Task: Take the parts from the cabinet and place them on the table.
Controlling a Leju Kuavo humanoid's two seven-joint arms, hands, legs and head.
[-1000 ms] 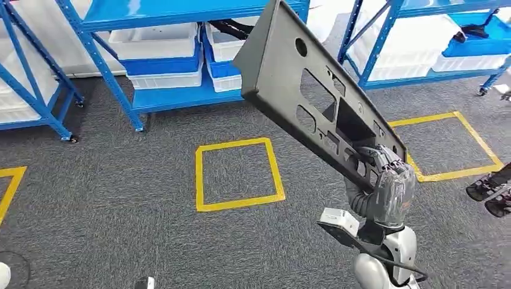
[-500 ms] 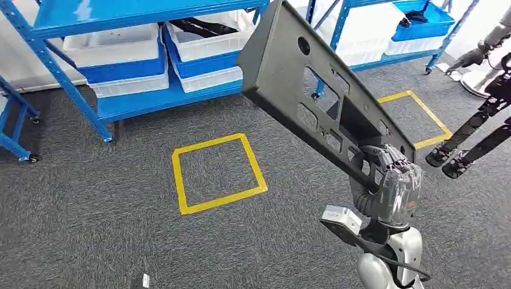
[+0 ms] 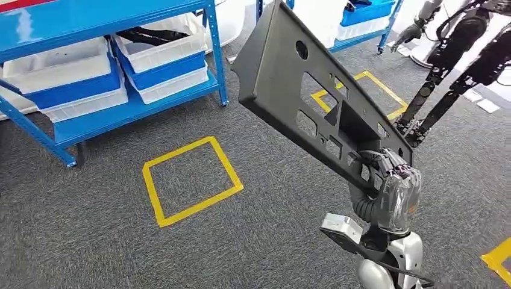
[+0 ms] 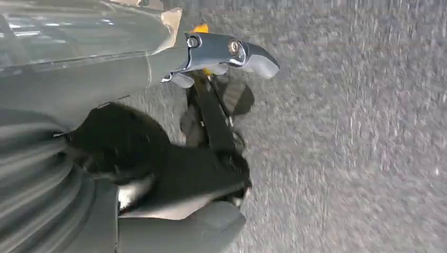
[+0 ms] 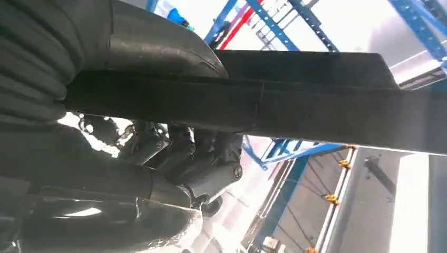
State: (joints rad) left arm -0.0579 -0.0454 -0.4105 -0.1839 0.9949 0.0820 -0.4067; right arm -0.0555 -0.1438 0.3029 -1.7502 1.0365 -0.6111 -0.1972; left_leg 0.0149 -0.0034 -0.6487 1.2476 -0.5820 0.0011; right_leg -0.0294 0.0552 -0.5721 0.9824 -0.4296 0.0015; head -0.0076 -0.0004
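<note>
A long dark grey panel part (image 3: 301, 96) with several cut-outs is held up at a slant in the head view, over the grey carpet. My right hand (image 3: 395, 186) grips its lower end, fingers hooked through a cut-out. In the right wrist view the same panel (image 5: 316, 116) runs across the picture as a dark bar, with my right hand's fingers (image 5: 200, 158) curled around its edge. My left hand (image 4: 132, 68) hangs over the carpet, its fingers apart and holding nothing.
A blue rack (image 3: 138, 114) with white and blue bins stands at the back left, and a second blue rack (image 3: 367, 18) at the back right. Yellow tape squares (image 3: 191, 180) (image 3: 361, 90) mark the carpet. Another robot's dark limbs (image 3: 458, 54) stand at the far right.
The whole picture has shifted: the camera has turned right, so the racks and tape squares slid left and another robot came into view. The panel stays gripped in my right hand.
</note>
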